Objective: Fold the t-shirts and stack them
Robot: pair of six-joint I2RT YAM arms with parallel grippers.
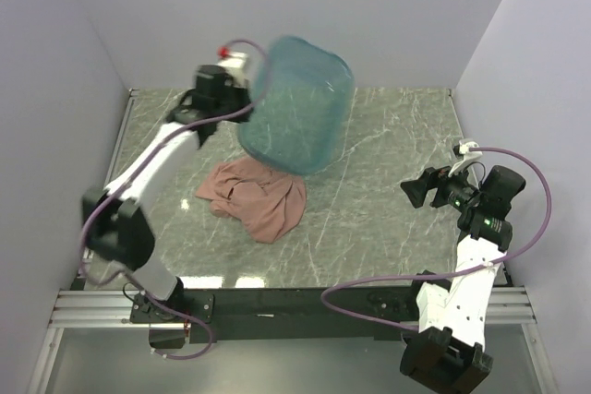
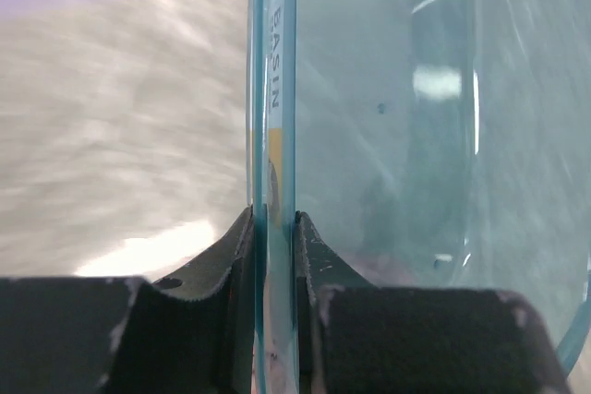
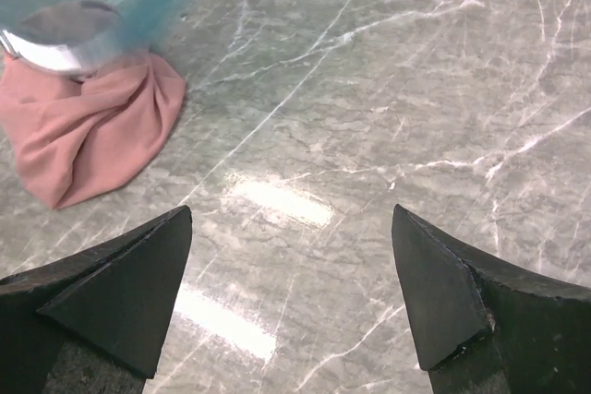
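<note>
Grey-green marbled bench (image 1: 388, 219) between pale lilac walls. One salmon-pink t-shirt (image 1: 259, 198) lies crumpled in a heap left of centre, unfolded, its print hidden. My left jaws are clamped tight on the rim of a teal see-through bin (image 1: 297, 103), holding it tilted in the air just above the heap's far edge. My right jaws stand wide apart, holding nothing, over bare bench well to the right of the shirt. I judge the cloth soft, light and limp: it will sag, so I should pinch an outer edge or corner, not the bunched middle.
</note>
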